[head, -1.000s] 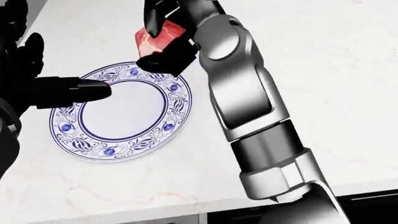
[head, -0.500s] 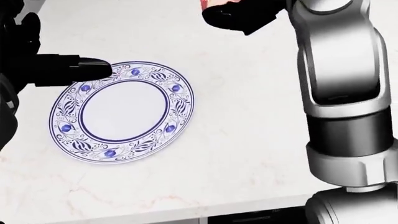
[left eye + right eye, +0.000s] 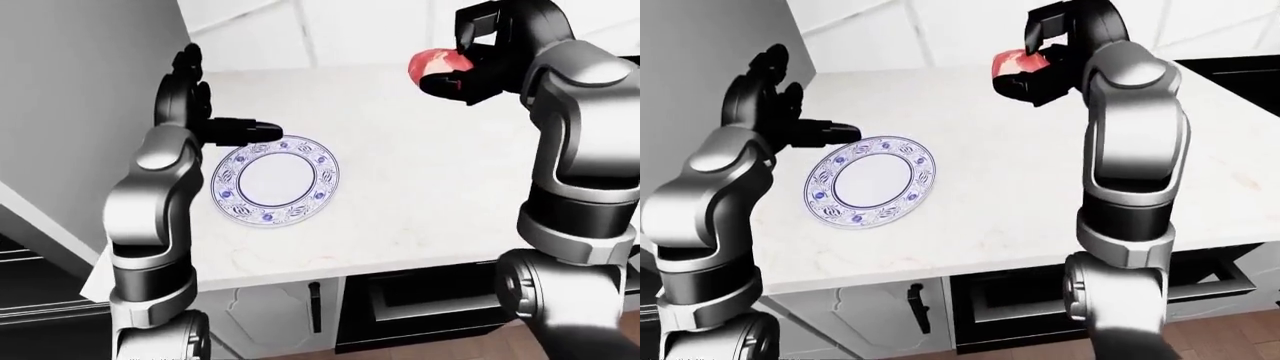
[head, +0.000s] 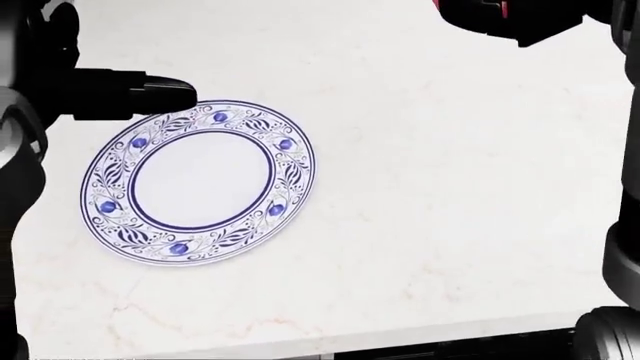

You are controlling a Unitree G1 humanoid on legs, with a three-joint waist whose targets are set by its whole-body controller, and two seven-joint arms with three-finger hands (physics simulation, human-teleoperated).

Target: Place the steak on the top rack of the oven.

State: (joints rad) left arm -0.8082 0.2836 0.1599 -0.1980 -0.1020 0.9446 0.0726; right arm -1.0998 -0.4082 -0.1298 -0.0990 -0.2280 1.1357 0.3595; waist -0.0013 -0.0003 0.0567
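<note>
Left arm (image 3: 155, 202): rising from the lower left of the left-eye view, bending at the elbow, ending above the left edge of the bench.
Left hand (image 3: 190, 112): hovering just left of the plate, fingers (image 3: 240, 130) spread wide, gripping nothing; one dark finger pointing right, reaching over the plate's upper-left rim, contact impossible to tell.
Plate (image 4: 120, 176): lying flat on the bench, white centre bare, blue floral band running round the rim.
Bench (image 4: 440, 225): pale marble top, carrying the plate toward its left part, spreading bare to the right.
Cabinet door (image 3: 880, 315): sitting under the bench edge at the bottom of the right-eye view, dark handle (image 3: 915, 306) standing upright on it.
Oven (image 3: 1020, 300): showing dark beneath the bench, low in the right-eye view, just right of the cabinet door.
Steak (image 3: 435, 66): red and pink, hanging in the air high above the bench, well to the right of the plate, clamped in the right hand.
Right hand (image 3: 480, 56): black fingers closing round the steak, holding it near the top of the left-eye view.
Right arm (image 3: 1130, 150): standing tall from the lower right, forearm pointing upward, hand curling leftward at the top.
</note>
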